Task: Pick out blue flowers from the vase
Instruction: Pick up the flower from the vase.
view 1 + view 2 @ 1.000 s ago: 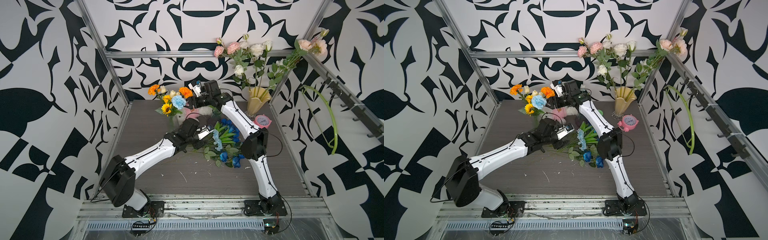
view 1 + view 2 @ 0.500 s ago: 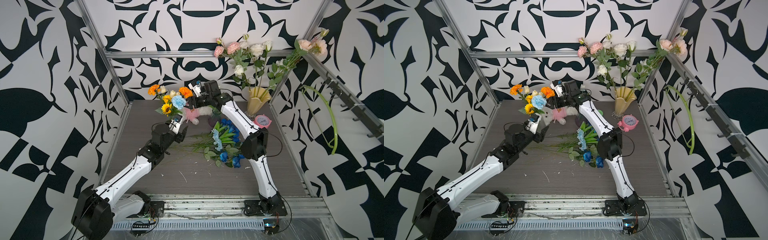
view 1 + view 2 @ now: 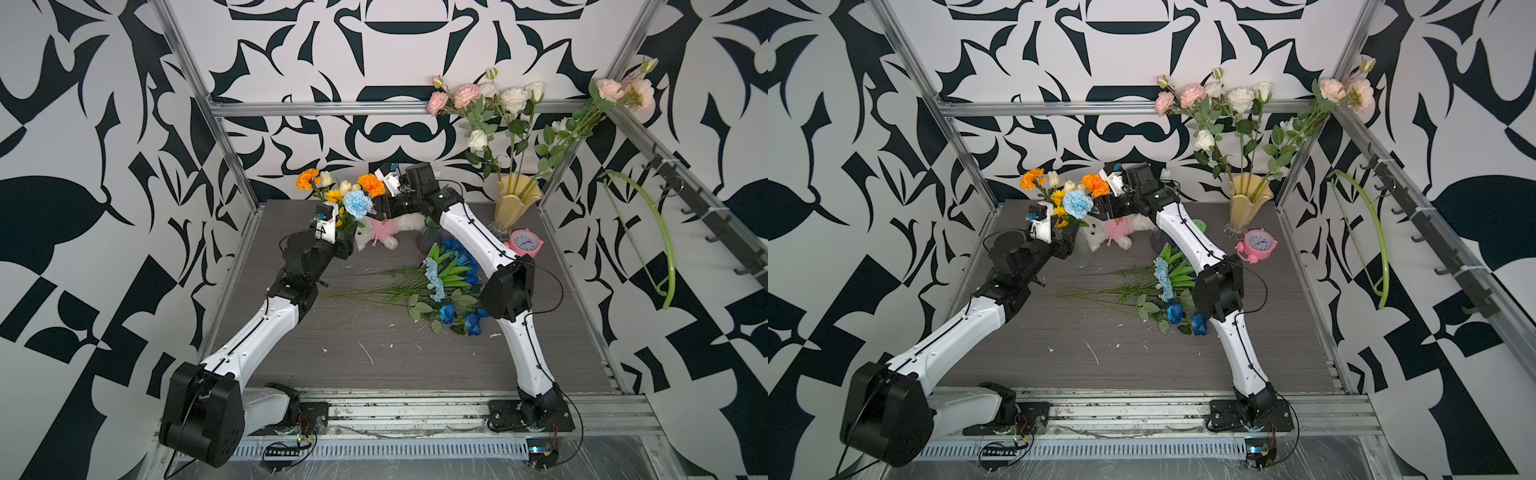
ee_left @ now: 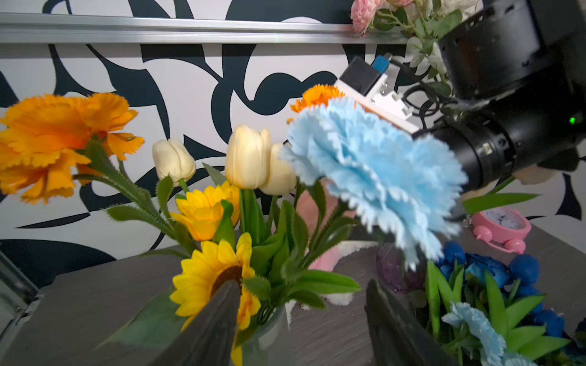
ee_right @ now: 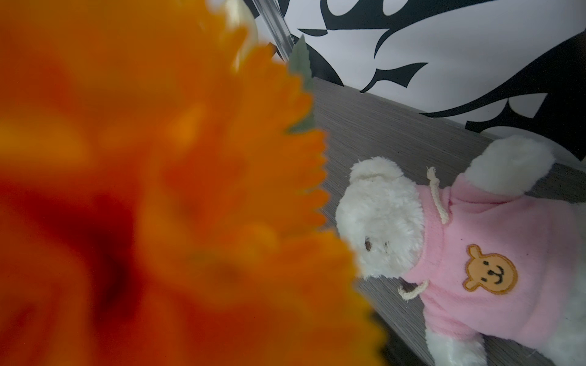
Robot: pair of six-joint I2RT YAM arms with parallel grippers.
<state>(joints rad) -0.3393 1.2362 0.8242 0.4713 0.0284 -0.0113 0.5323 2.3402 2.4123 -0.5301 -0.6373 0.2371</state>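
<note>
One pale-blue carnation is the only blue head standing in the vase in both top views. The other blue flowers lie heaped on the table beside the right arm, so the task looks far from done. The left gripper sits high by the vase. The right gripper is just beside the carnation, and its fingers stand part open. The table's front is mostly open; a plush bear crowds the rear.

From the left wrist, the fingers stand spread with the vase between them, pinching nothing.

From the right wrist, an orange marigold blocks about half the view. Straight up looks the freest way out.
</note>
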